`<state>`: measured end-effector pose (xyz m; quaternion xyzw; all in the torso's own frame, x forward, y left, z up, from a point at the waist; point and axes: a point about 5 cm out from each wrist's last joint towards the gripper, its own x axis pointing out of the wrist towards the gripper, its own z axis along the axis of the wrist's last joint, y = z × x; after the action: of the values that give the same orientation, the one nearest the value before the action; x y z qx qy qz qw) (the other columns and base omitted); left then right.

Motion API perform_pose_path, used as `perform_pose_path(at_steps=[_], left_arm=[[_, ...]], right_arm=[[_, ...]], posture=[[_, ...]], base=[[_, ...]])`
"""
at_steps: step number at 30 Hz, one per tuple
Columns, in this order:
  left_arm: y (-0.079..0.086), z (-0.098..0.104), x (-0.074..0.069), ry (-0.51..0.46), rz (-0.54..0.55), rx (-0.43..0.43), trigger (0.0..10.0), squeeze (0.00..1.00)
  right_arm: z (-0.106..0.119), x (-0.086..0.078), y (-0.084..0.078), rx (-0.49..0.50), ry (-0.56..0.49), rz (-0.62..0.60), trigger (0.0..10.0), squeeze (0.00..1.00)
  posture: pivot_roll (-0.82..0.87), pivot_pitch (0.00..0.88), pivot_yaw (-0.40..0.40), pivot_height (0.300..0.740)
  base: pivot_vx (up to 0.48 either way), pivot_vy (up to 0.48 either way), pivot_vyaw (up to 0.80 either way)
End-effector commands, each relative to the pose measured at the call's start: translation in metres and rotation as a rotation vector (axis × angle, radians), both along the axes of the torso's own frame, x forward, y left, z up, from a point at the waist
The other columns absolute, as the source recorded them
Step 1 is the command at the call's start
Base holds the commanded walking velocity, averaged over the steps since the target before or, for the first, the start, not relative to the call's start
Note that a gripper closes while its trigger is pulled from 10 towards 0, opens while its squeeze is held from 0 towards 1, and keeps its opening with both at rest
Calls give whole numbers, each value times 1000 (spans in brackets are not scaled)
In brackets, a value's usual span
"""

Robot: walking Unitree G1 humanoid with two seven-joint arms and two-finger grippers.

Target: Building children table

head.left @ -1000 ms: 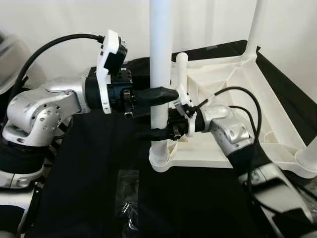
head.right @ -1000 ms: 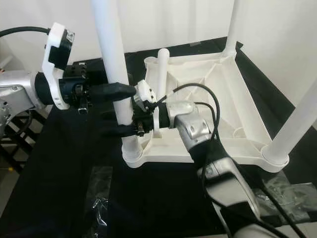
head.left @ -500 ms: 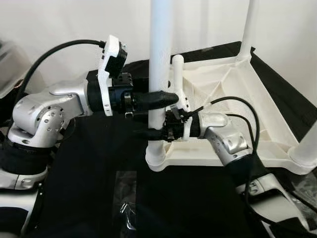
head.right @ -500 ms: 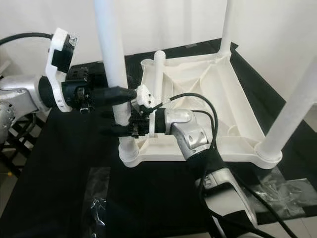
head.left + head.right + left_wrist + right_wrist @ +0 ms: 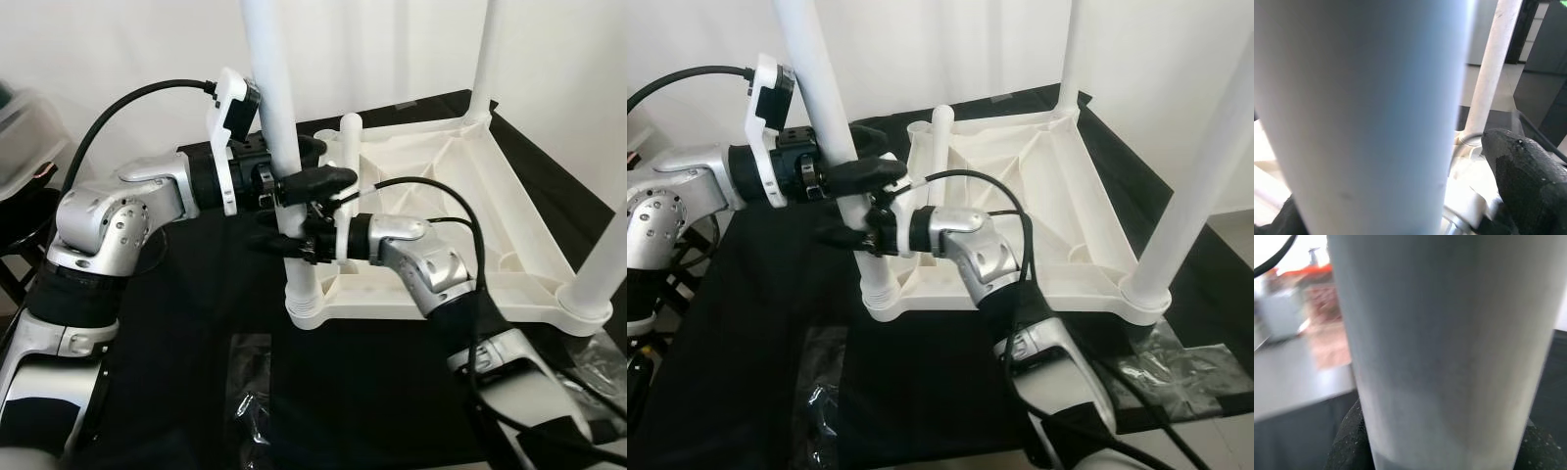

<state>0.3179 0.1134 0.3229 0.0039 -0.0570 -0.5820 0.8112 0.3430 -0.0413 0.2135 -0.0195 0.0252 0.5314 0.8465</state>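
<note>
The white plastic table top (image 5: pixel 460 196) lies upside down on a black cloth. Its near-left leg (image 5: pixel 277 117) stands in the corner socket (image 5: pixel 306 305) and leans with its top to the left. My left gripper (image 5: pixel 312 164) comes from the left and is open around this leg, one finger in front and one behind. Just below it, my right gripper (image 5: pixel 279 242) reaches in from the right and is shut on the same leg above the socket. The leg (image 5: pixel 1361 112) looms close beside a black finger (image 5: pixel 1528 181); the right wrist view also has the leg (image 5: pixel 1444 347) close up.
Two more legs stand upright: one at the far right corner (image 5: pixel 487 59), one at the near right corner (image 5: pixel 607 255). A white leg lies on the table top along its left side. A clear plastic bag (image 5: pixel 250 392) lies on the cloth in front. A clear bin (image 5: pixel 20 127) is at far left.
The camera has shifted. The held leg stood straight before and now leans with its top to the left. Both grippers have stayed around it.
</note>
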Motion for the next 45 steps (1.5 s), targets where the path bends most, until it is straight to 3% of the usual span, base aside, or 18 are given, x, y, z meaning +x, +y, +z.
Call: perform_pose_path(at_steps=[1, 3, 7, 14, 18, 23, 24, 27, 28, 29, 30, 31, 45], left_arm=[[-9, 6, -7, -27, -69, 4, 10000, 0], [-5, 5, -2, -22, -24, 7, 10000, 0], [-1, 6, 3, -20, 14, -8, 10000, 0], [0, 9, 4, -25, 24, -28, 10000, 0], [1, 15, 4, -39, 20, -55, 10000, 0], [1, 15, 4, -40, 22, -59, 10000, 0], [2, 16, 4, -41, 26, -65, 10000, 0], [3, 16, 5, -42, 30, -70, 10000, 0], [4, 17, 5, -41, 31, -76, 8235, 0], [4, 17, 5, -41, 31, -76, 8235, 0], [4, 18, 5, -40, 33, -79, 824, 0], [5, 18, 5, -39, 35, -82, 0, 0], [15, 21, 12, -34, 136, -105, 0, 0]], right_arm=[[-34, 6, -16, -54, 181, -175, 0, 0], [-53, -13, -7, -64, 230, -264, 0, 0], [-61, -29, 1, -49, 271, -311, 0, 0], [-53, -29, 1, -31, 273, -327, 0, 0], [-36, -20, -5, -25, 199, -304, 0, 0], [-28, -22, -4, -22, 153, -271, 0, 0], [-23, -25, -1, -38, 92, -216, 0, 0], [-19, -26, -1, -58, 45, -180, 0, 0], [-18, -26, -1, -72, 26, -172, 0, 0], [-18, -26, -1, -72, 26, -172, 0, 0], [-17, -25, -3, -83, 9, -163, 0, 0], [-14, -24, -4, -90, -13, -151, 0, 0], [4, -12, -10, -89, -88, -122, 0, 0]], posture=[[-15, 85, 142, 740], [-19, 94, 145, 740], [-28, 96, 150, 740], [-33, 91, 148, 740], [-32, 89, 139, 740], [-32, 88, 139, 740], [-32, 88, 139, 740], [-31, 86, 137, 740], [-31, 86, 137, 740], [-31, 86, 137, 740], [-30, 86, 136, 740], [-30, 85, 136, 740], [-25, 81, 129, 740]], base=[[0, 0, 0], [0, 0, 0], [0, 0, 0], [0, 0, 0], [0, 0, 0], [0, 0, 0], [0, 0, 0], [0, 0, 0], [0, 0, 0], [0, 0, 0], [0, 0, 0], [0, 0, 0], [0, 0, 0]])
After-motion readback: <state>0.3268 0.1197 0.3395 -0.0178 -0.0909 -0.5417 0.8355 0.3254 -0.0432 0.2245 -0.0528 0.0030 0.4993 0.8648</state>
